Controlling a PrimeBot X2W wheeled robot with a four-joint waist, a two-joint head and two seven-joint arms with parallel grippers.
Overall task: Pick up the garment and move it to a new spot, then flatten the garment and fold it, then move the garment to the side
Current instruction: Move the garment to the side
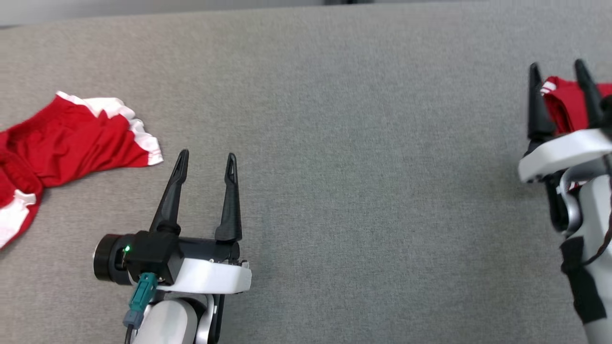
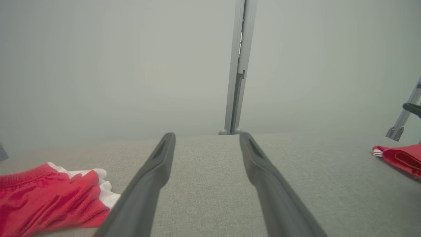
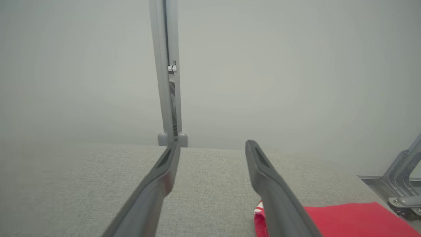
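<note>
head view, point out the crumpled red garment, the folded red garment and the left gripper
crumpled red garment (image 1: 71, 138), head view, left side: on its red middle
folded red garment (image 1: 566, 110), head view, right edge: on its red cloth
left gripper (image 1: 207, 154), head view, lower left: midway between its open fingertips

Grey cloth-covered table (image 1: 334, 143), crumpled red-and-white garment (image 1: 62, 138) left, folded red garment (image 1: 566, 107) right

Your head camera looks steeply down on the grey counter (image 1: 363, 143) from above. Your left wrist camera sits low over it, facing nearly level along the left tool (image 2: 207, 135) toward an upright post (image 2: 236, 82). The right wrist camera does likewise along the right tool (image 3: 213, 144). All three views share the folded red garment (image 3: 345, 220). Head and left wrist views also share the crumpled red garment (image 1: 71, 138).
</note>
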